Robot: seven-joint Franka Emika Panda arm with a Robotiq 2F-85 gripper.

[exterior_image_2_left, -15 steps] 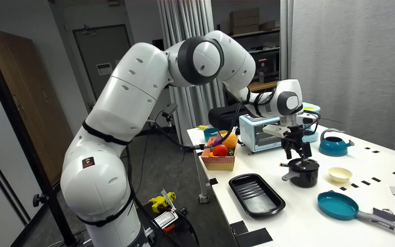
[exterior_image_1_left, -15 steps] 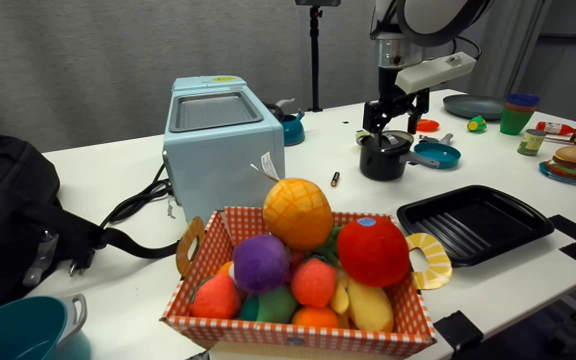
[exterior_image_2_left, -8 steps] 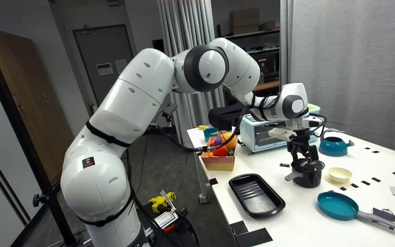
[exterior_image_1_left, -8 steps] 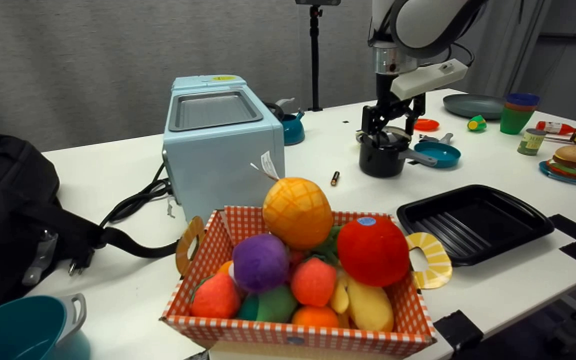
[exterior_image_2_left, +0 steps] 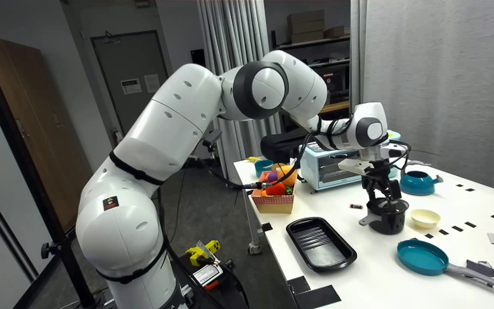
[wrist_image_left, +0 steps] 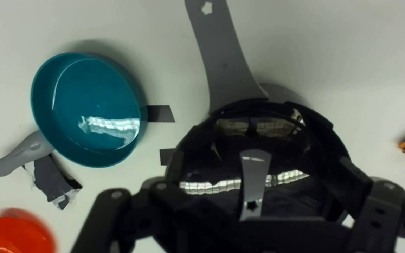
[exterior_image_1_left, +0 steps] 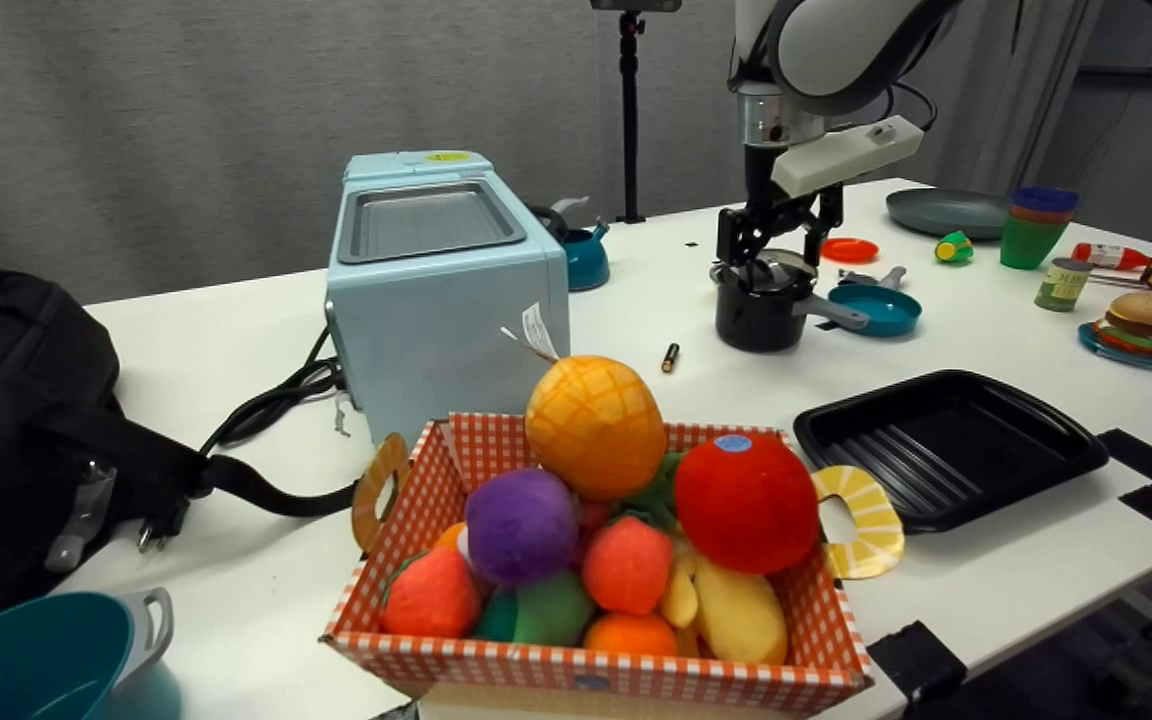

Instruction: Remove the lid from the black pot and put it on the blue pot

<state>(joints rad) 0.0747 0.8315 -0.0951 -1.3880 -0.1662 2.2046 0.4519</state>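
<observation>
The black pot [exterior_image_1_left: 759, 320] stands upright on the table with its grey side handle [wrist_image_left: 220, 52] sticking out; it also shows in an exterior view [exterior_image_2_left: 387, 224]. The glossy dark lid [wrist_image_left: 220, 151] sits on the pot's mouth, with a grey upright grip [wrist_image_left: 255, 168] at its middle. My gripper [wrist_image_left: 264, 172] is open, low over the lid, with its fingers on either side of that grip; the fingertips' contact with the lid is unclear. The blue pot [wrist_image_left: 90, 109] is a shallow, empty blue pan with a grey handle beside the black pot. No reddish part shows on it.
A ridged black grill pan [exterior_image_2_left: 320, 244], a cream bowl [exterior_image_2_left: 425, 218], a battery [exterior_image_2_left: 356, 206] and a red plate [exterior_image_1_left: 850, 250] lie around the pot. A light-blue oven [exterior_image_1_left: 451, 330], a teal kettle [exterior_image_2_left: 418, 183] and a checkered basket of plush fruit [exterior_image_1_left: 596, 665] stand farther off.
My gripper has come down a little onto the lid. The black pot has slid a short way along the table with it, and the battery now shows fully in an exterior view.
</observation>
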